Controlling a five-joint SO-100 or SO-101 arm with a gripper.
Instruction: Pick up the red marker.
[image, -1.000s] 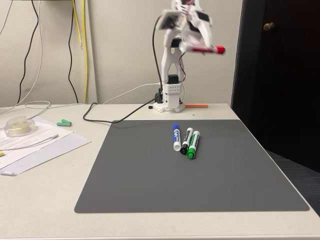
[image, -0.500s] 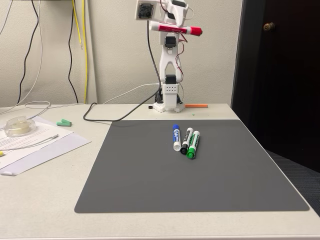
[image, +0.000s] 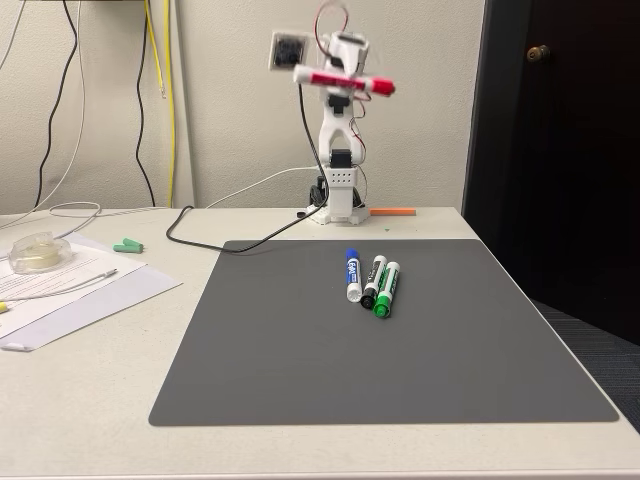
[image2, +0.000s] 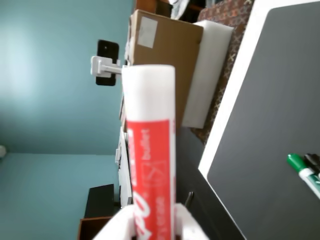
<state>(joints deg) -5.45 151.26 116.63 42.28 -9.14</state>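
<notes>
The red marker (image: 343, 81) hangs high above the back of the table, held nearly level with its red cap to the right in the fixed view. My gripper (image: 340, 74) is shut on its middle, and the arm is folded upright over its white base. In the wrist view the red marker (image2: 150, 165) runs up the middle of the picture, white end upward and red label below, with my white fingers (image2: 187, 225) clamped around it at the bottom edge.
On the grey mat (image: 300, 350) lie a blue-capped marker (image: 352, 272), a black-capped marker (image: 373, 281) and a green-capped marker (image: 386, 289), side by side. Papers (image: 70, 285), a tape roll (image: 38, 251) and cables lie at the left. An orange strip (image: 392, 211) rests by the arm's base.
The arm has swung the held marker from the right toward the left and slightly lower. The markers on the mat have not moved.
</notes>
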